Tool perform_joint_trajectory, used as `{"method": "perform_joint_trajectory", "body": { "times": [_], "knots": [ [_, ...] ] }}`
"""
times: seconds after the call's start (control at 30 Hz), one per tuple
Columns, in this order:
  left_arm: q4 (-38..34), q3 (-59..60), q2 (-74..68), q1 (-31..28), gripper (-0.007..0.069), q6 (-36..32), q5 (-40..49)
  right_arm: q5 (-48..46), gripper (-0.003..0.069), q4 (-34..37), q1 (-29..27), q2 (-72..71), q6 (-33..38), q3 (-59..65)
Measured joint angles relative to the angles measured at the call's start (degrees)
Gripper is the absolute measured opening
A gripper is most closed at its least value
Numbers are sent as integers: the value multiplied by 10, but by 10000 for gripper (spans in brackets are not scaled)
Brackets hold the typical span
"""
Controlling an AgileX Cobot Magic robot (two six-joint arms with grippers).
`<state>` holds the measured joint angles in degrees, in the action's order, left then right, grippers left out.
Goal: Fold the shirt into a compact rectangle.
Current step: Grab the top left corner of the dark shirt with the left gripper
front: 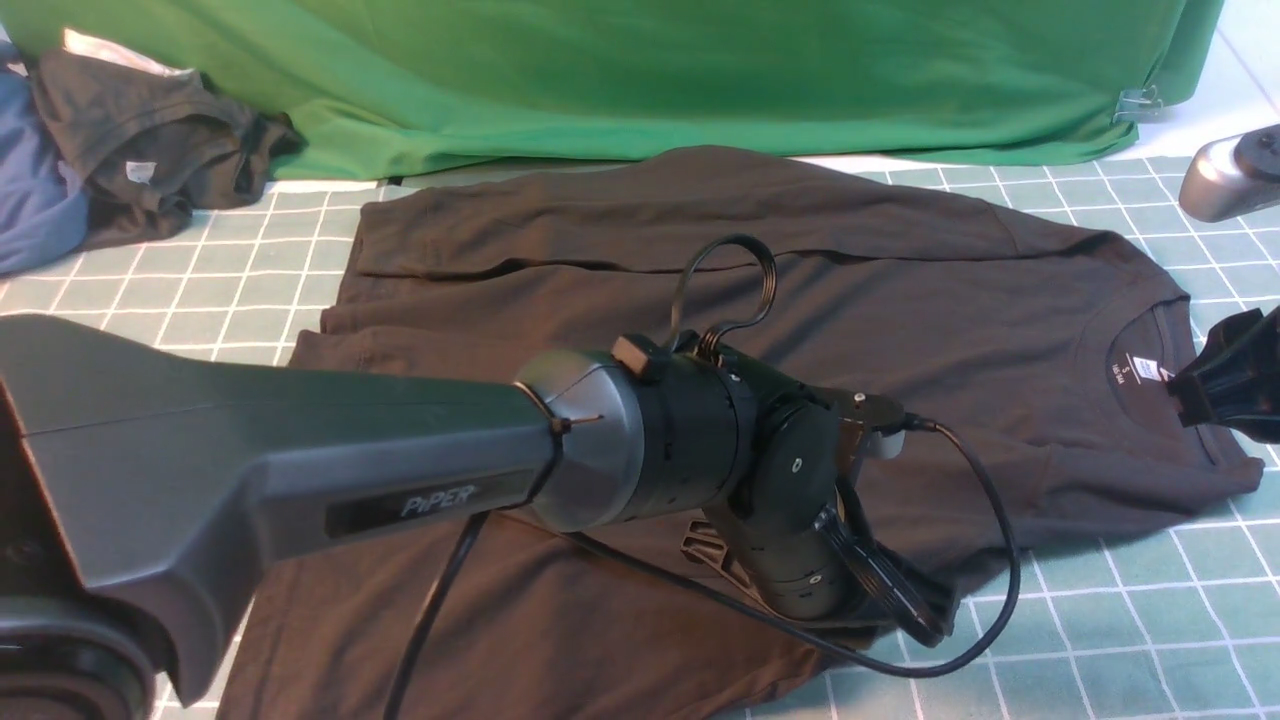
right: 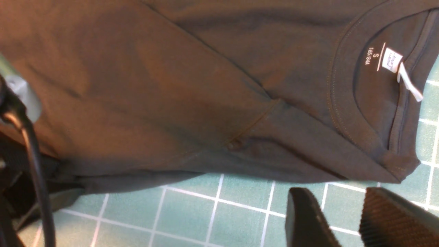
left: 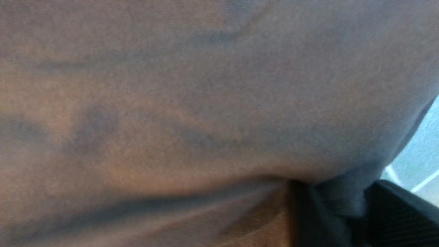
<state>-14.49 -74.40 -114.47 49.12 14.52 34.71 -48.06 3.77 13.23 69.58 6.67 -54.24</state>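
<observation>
My left gripper (left: 337,209) clamps the shirt (front: 800,300) edge; my right gripper (right: 346,226) is parted, empty. Shallow pinch may slip.

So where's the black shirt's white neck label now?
Front view, far right: the white neck label sits inside the collar of the black long-sleeved shirt, beside the right gripper.

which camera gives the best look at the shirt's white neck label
The right wrist view: the neck label is close and sharp, its size print readable. The front view shows it only as a small white patch at the far right, and the left wrist view shows just blurred shirt fabric, no label.
</observation>
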Motion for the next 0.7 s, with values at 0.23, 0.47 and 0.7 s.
{"method": "perform_joint_trajectory", "body": {
  "times": [0.23,0.47,0.7],
  "knots": [
    [-7,-16,20,0,23,-29,38,1,237,0,0,0,0,0],
    [-23,-16,28,20,22,-32,90,13,237,0,0,0,0,0],
    [-27,-16,28,84,22,-14,94,13,237,0,0,0,0,0]
  ]
}}
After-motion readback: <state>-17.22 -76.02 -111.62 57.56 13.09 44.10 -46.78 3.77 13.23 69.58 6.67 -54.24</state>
